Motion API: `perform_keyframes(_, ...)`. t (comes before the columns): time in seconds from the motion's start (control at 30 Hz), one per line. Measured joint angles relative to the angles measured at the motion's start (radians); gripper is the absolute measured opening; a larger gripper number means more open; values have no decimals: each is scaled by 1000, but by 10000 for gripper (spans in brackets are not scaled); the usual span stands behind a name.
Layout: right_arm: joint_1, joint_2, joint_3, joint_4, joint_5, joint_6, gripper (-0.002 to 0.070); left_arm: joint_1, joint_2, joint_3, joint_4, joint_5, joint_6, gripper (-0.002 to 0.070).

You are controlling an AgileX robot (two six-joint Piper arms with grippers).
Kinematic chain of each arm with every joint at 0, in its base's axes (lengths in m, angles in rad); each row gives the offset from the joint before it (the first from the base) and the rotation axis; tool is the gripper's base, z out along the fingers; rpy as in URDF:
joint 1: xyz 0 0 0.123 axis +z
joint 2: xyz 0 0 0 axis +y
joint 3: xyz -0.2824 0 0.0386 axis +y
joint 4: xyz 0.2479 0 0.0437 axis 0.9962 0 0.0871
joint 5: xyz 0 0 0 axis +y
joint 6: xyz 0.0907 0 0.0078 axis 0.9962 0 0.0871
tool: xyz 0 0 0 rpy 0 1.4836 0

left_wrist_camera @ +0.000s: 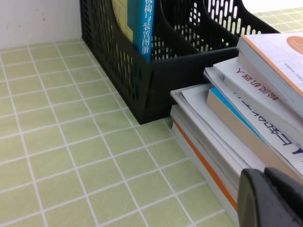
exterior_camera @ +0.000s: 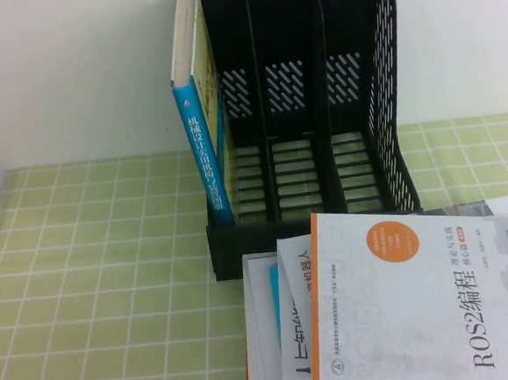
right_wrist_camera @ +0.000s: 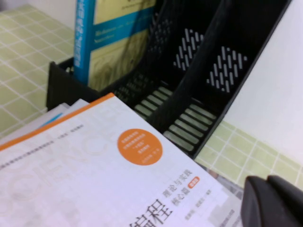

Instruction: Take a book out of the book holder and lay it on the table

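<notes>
White-covered top book (exterior_camera: 421, 304) of the stack: title "ROS2编程", subtitle "理论与实践核心篇". Blue spine of the upright book (exterior_camera: 203, 150) in the book holder (exterior_camera: 319, 123): "机械设计实用机构与装置图册". Other print illegible.

A pale green cloth with a white grid of squares (exterior_camera: 109, 254) fills the lower left and the middle band of the high view. Above it, a plain white wall (exterior_camera: 69, 72) takes up the upper left. In the lower right lies an untidy stack of flat paperback books (exterior_camera: 287, 328). Topmost is a white-covered one with an orange disc and orange spine edge (exterior_camera: 422, 309).
</notes>
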Motion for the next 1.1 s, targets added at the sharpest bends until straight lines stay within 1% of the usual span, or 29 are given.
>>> perform_keyframes(0.07,0,-5,32,-72,-16,50,-1,0,0,2,0,0,1,-3)
perform_keyframes(0.17,0,-5,53,-119,-33,82,-1,0,-1,2,0,0,2,-3)
perform_keyframes(0.73,0,-5,83,-136,-52,107,-1,0,-3,2,0,6,7,-3)
perform_keyframes(0.87,0,-5,83,-137,-54,107,-1,0,-58,7,15,-64,26,-3)
perform_keyframes(1.03,0,-5,83,-139,-54,107,-1,8,-202,31,21,-162,30,-3)
perform_keyframes(1.1,0,-5,83,-139,-58,107,-1,10,-229,54,39,-194,1,-3)
